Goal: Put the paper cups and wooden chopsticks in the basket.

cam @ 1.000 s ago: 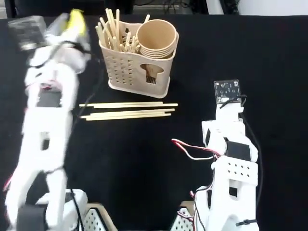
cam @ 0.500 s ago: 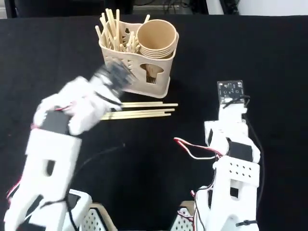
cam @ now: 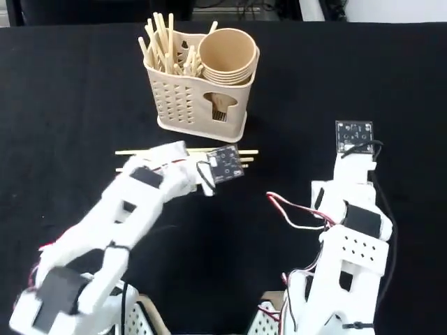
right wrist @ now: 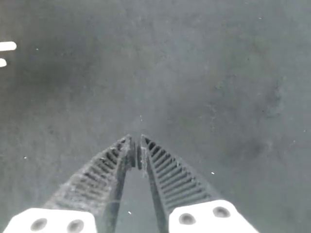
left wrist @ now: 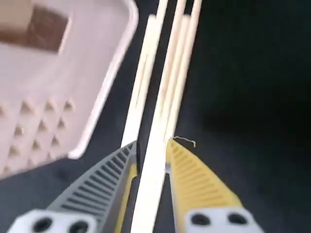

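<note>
A black cloth-covered table [cam: 63,105] fills the high view, its surface matte and flat. The left arm [cam: 133,202], white plastic with boxy joints, stretches diagonally from the near left corner toward the middle, its wrist bent down over the table just in front of the basket. The right arm [cam: 349,230], of the same build, stands folded on the right, well apart from the basket, with red and white wires looping at its side.

The basket [cam: 185,105] is cream plastic with rounded corners and walls pierced by rows of small holes. It stands upright at the far middle of the table. In its right compartment sits a nested stack of tan paper cups [cam: 227,52], smooth-walled with rolled rims. Its left compartment holds a bundle of pale wooden chopsticks [cam: 160,42], leaning at loose angles.

The loose wooden chopsticks [left wrist: 170,73], thin and straight, lie side by side on the cloth just in front of the basket. The left gripper [left wrist: 153,145], one ribbed jaw grey and one yellow, is partly open just above them, not yet gripping any. The right gripper [right wrist: 136,150], with ribbed grey jaws, hangs over bare cloth, tips pressed together and holding nothing.
</note>
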You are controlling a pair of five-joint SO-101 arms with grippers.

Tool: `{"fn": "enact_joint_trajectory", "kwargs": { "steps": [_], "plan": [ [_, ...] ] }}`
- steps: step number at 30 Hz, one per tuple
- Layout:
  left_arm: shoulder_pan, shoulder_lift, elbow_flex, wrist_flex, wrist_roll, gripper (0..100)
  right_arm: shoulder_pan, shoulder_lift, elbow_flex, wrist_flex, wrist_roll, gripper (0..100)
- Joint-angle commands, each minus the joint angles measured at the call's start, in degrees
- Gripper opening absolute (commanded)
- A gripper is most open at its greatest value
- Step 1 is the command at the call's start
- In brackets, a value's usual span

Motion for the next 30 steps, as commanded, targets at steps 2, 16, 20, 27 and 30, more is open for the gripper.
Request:
{"fn": "enact_joint_trajectory", "kwargs": {
  "steps": [2, 16, 20, 27, 30],
  "plan": [
    [1.36, 8.53, -3.38, -8.53, 1.14, 11, 0.62, -0.57, -3.12, 0.26, 0.53, 2.6],
    [3.30, 14.59, -10.86, -8.62, 4.22, 11, 0.53, -0.57, -2.95, 0.00, 0.53, 2.6],
    [4.18, 14.77, -12.00, -8.53, 4.04, 11, 0.44, -0.57, -2.86, 0.00, 0.53, 2.6],
    [4.26, 21.71, -24.31, 6.95, 3.87, 15, 0.44, -0.57, -2.86, 0.00, 0.53, 2.6],
    [4.35, 25.14, -28.26, 9.93, 3.87, 13, 0.44, -0.57, -2.86, 0.00, 0.53, 2.6]
  ]
}}
